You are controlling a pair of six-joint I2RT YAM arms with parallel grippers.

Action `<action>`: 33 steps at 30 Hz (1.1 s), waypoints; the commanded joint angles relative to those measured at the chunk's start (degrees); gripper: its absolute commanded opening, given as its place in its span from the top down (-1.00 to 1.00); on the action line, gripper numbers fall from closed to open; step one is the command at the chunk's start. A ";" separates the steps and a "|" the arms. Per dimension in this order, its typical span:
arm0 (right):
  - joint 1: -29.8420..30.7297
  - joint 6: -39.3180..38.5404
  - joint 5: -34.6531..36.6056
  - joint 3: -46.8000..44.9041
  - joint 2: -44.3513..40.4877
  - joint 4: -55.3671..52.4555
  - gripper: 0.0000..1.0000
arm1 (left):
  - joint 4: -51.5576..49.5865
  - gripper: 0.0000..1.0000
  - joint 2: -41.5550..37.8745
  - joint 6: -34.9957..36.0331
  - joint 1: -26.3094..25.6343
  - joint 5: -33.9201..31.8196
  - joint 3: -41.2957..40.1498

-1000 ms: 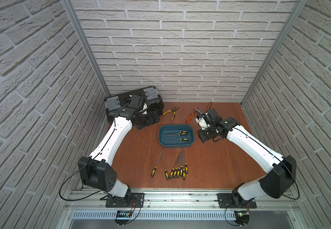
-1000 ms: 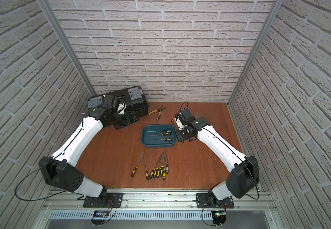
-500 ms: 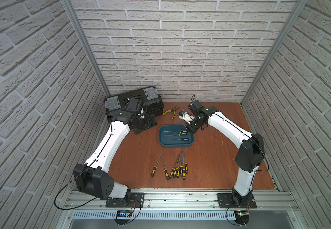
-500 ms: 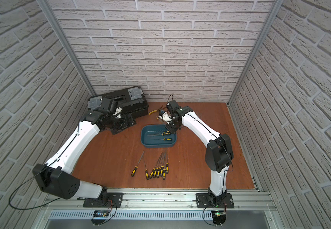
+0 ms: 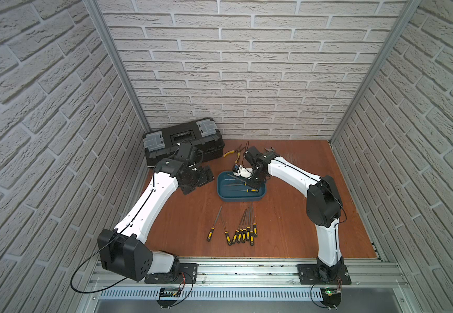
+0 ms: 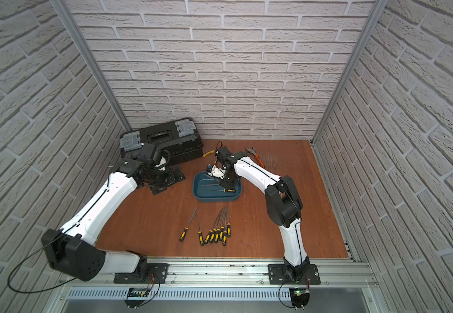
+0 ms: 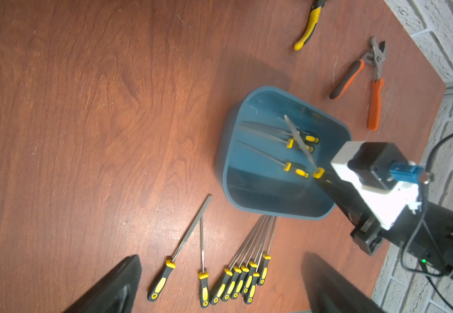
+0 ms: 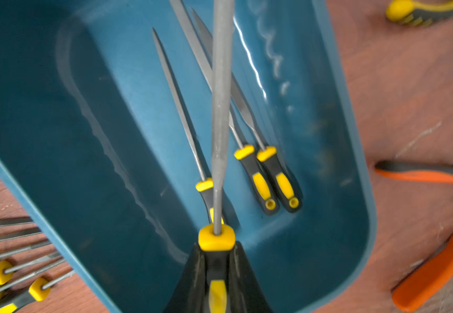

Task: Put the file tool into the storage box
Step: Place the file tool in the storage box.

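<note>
Right arm has swung in from the side. The right tool (image 8: 216, 250) is now over the blue box (image 8: 30, 81), clamped on the file (image 8: 221, 94) by its handle, with the blade angled above three other files (image 8: 263, 173) already inside. Looks like it just needs lowering and letting go. Left tool (image 7: 220, 271) is open and empty.

file (image 8: 221, 108): grey blade, yellow-black handle, gripped above storage box (image 8: 43, 122) | box: teal, open-topped, three files (image 8: 263, 178) inside

Glossy white arm shells (image 5: 152, 206), black joint housings (image 5: 324, 200), thin black cables (image 5: 71, 281), black wedge-shaped right claw (image 8: 216, 260).
</note>
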 commanded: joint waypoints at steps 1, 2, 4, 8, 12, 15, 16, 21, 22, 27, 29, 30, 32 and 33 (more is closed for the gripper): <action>0.86 -2.15 0.03 -0.47 0.71 2.56 0.93 | 0.30 -0.97 0.53 -0.97 -0.47 -1.70 0.99; 0.91 -4.14 0.07 -0.61 0.92 2.85 0.92 | 0.26 -0.97 0.91 -0.86 -0.49 -1.55 1.24; 0.89 -4.67 0.32 -1.24 0.97 3.88 0.91 | -0.11 -0.96 2.08 -0.62 -0.68 -1.35 1.94; 0.88 -5.88 1.36 -3.18 0.81 6.84 0.68 | -0.84 -0.97 3.30 -0.15 -1.23 -1.55 2.77; 0.75 -6.72 2.67 -3.47 1.63 7.70 0.59 | -1.02 -0.97 3.10 -0.24 -1.58 -1.79 2.42; 0.80 -6.70 3.64 -3.42 2.36 8.38 0.49 | -1.32 -0.97 2.63 -0.24 -1.54 -2.07 1.93; 0.80 -6.70 3.81 -3.29 2.56 8.54 0.45 | -1.43 -0.97 2.33 -0.23 -1.56 -2.24 1.74; 0.80 -5.83 4.59 -2.85 3.92 8.84 0.28 | -1.46 -0.96 1.28 -0.28 -1.59 -2.51 0.28; 0.80 -5.29 4.74 -2.61 4.04 8.69 0.26 | -1.45 -0.97 1.07 -0.33 -1.54 -2.51 0.06; 0.80 -2.17 6.63 -1.28 3.48 8.23 0.23 | -1.28 -0.97 0.64 -0.42 -1.60 -2.93 -0.13; 0.80 0.73 7.77 -1.05 2.79 8.37 0.23 | -1.02 -0.97 0.75 -0.29 -1.58 -3.02 -0.13; 0.80 1.91 8.28 -1.04 2.33 8.57 0.23 | -0.85 -0.97 0.78 -0.33 -1.59 -2.95 -0.08; 0.75 5.27 9.45 -1.47 1.05 9.69 0.23 | -0.44 -0.97 1.10 -0.37 -1.60 -2.60 -0.17; 0.71 7.19 10.44 -2.22 0.11 10.74 0.23 | -0.24 -0.97 1.32 -0.34 -1.57 -2.44 -0.28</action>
